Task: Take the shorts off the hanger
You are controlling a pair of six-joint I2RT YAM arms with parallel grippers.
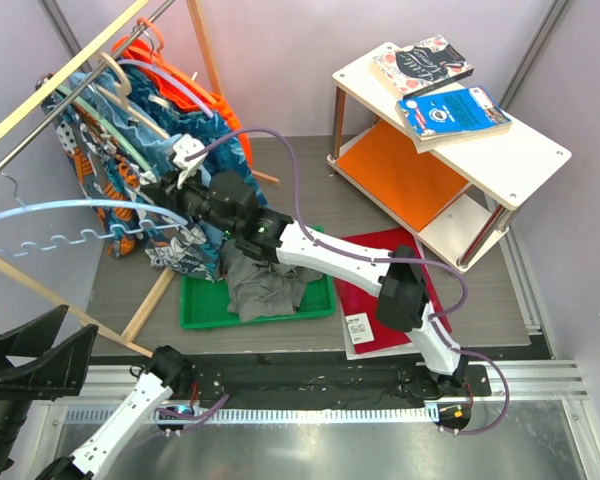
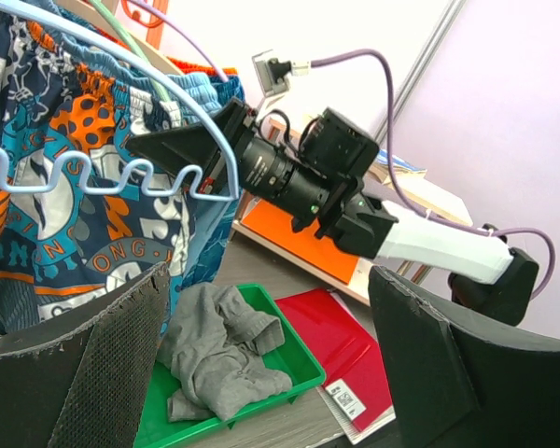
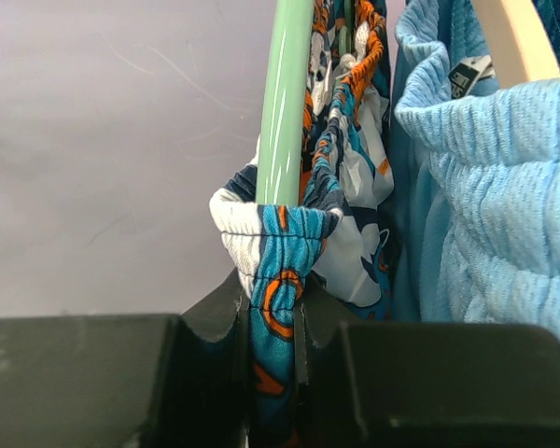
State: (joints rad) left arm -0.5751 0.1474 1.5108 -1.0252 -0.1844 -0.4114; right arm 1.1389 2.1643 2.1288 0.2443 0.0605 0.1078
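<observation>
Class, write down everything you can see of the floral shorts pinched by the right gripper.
The floral shorts are soft printed cloth in dark blue, orange and white, with a gathered elastic waistband. They hang on a pale green hanger, close beside a light blue garment. The right gripper pinches a fold of the waistband just below the hanger's bar, jaws nearly closed on it.

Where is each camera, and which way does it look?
Top: above, behind the arms, looking down on tray and printed shorts; left arm and right arm show.
Left wrist: low, looking across at the right arm; open left gripper shows.
Right wrist: close, facing a green hanger; right gripper pinches the printed shorts.
Shared: top and left wrist both see grey shorts in the tray.
</observation>
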